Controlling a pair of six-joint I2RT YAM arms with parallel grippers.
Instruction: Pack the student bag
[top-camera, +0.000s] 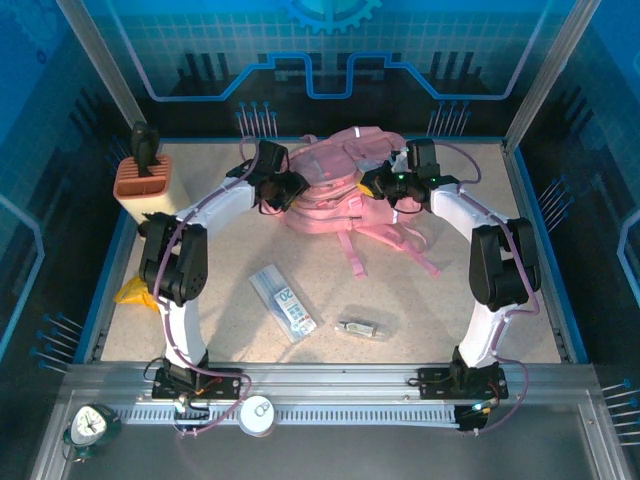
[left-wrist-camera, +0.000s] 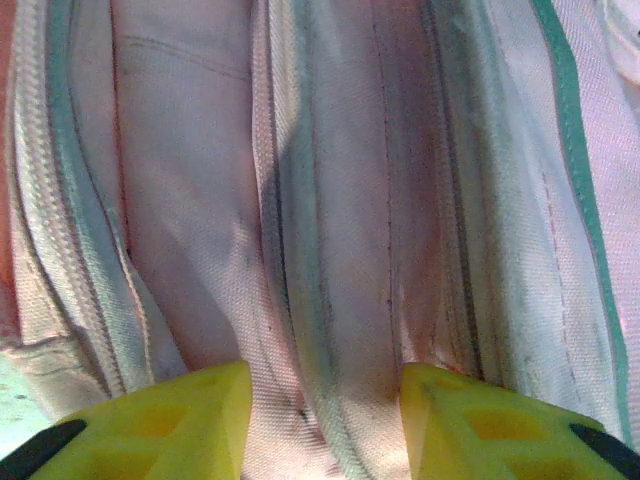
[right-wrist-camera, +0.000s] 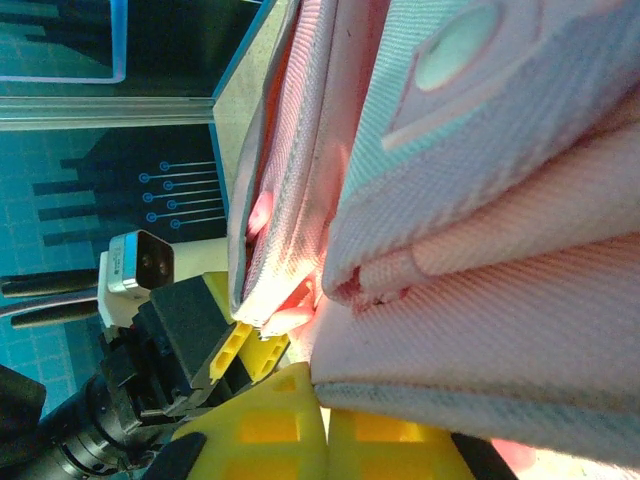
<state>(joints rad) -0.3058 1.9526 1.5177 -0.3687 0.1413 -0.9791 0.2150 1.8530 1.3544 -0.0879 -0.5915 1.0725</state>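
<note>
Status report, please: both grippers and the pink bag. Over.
Left gripper open against student bag fabric. Right gripper shut, seemingly pinching its edge. Flat packet and small item lie on table, apart from bag.

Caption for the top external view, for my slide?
Left pincer and right pincer at the pink student bag; blue-and-white packet and small clear item lie on the table.

Student bag (top-camera: 330, 190) read pink, paler on front panels, with white trim and greyish-white zip tape. Left gripper (left-wrist-camera: 325, 390) fingers (left-wrist-camera: 170, 425) were bright yellow, black at the base. Table (top-camera: 420, 290) was speckled beige. Holder (top-camera: 140, 185) was orange over cream. Back wall (top-camera: 330, 50) was blue, gridded.
</note>
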